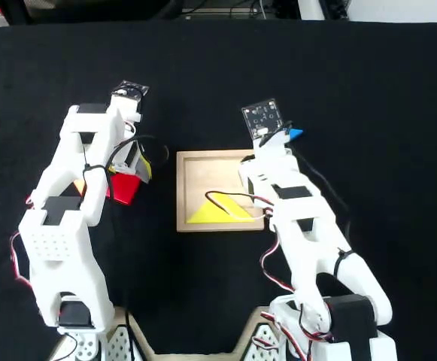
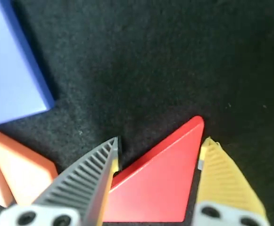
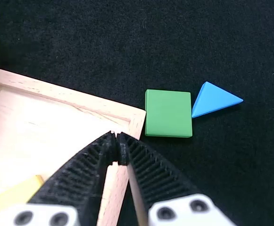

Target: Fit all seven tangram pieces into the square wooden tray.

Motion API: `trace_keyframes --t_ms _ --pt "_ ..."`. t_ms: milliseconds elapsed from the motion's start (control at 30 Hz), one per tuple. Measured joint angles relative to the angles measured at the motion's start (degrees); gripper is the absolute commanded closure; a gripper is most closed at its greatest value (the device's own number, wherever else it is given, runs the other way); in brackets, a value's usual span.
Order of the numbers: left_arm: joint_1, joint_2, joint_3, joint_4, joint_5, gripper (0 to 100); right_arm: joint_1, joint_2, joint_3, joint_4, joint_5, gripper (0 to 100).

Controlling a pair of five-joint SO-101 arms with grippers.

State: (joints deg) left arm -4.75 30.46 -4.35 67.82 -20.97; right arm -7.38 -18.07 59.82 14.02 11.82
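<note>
Square wooden tray (image 1: pixel 182 189): pale wood, raised rim, flat on the black felt-like table cover (image 1: pixel 218 75), sides square to the table edges. One piece inside it, a yellow triangle (image 1: pixel 216 213), with its long edge running left-right along the tray's near wall and its apex pointing to the far side; the right arm and a cable cover part of it. Right gripper (image 3: pixel 117 139): black ribbed fingers pressed tip to tip, nothing between them, hanging over the tray's right rim near the far corner. Just outside that corner is one green square (image 3: pixel 169 113), flat, with one side against the tray. One small blue triangle (image 3: pixel 215 100) has a corner touching the square and its sharpest corner aimed away from it. Left of the tray, the left gripper (image 2: pixel 161 146) is closed onto one red triangle (image 2: pixel 158 186), grey finger on one slanted edge, yellow finger on the other, the triangle's tip pointing out past the fingertips. Nearby lies one large periwinkle-blue triangle (image 2: pixel 9 70), thick and smooth-faced. Orange wood (image 2: pixel 21 172) lies beside it; whether that is one piece or two, cannot tell.
</note>
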Motion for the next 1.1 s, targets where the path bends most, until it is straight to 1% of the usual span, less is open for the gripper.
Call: trace_keyframes --t_ms 133,233,300,400,467,600,733,833,1000,1100 --pt "-0.26 -3.08 -2.37 5.45 -9.49 62 0.0 0.0 0.0 0.0 0.0 98.4" --pt "-0.18 -8.0 -3.16 9.49 -15.21 62 0.0 0.0 0.0 0.0 0.0 98.4" --pt "-0.35 -11.52 -3.16 11.16 -20.57 62 0.0 0.0 0.0 0.0 0.0 98.4" --pt "-1.49 -15.65 -1.85 11.78 -29.1 62 0.0 0.0 0.0 0.0 0.0 98.4" --pt "-1.67 -17.32 1.05 11.52 -32.18 62 0.0 0.0 0.0 0.0 0.0 98.4" --pt "-1.32 -19.16 9.58 5.27 -35.34 62 0.0 0.0 0.0 0.0 0.0 98.4" --pt "-1.41 -20.75 16.26 -0.44 -39.38 61 0.0 0.0 0.0 0.0 0.0 98.4" --pt "-1.85 -21.54 20.4 -4.4 -41.14 61 -0.7 0.0 0.0 0.0 1.05 98.4" --pt "-2.2 -21.8 21.89 -10.29 -41.49 61 -3.25 0.53 0.0 0.0 5.45 98.4" --pt "-2.37 -21.36 21.89 -13.27 -41.67 61 -3.25 1.93 0.0 0.0 5.98 98.4"
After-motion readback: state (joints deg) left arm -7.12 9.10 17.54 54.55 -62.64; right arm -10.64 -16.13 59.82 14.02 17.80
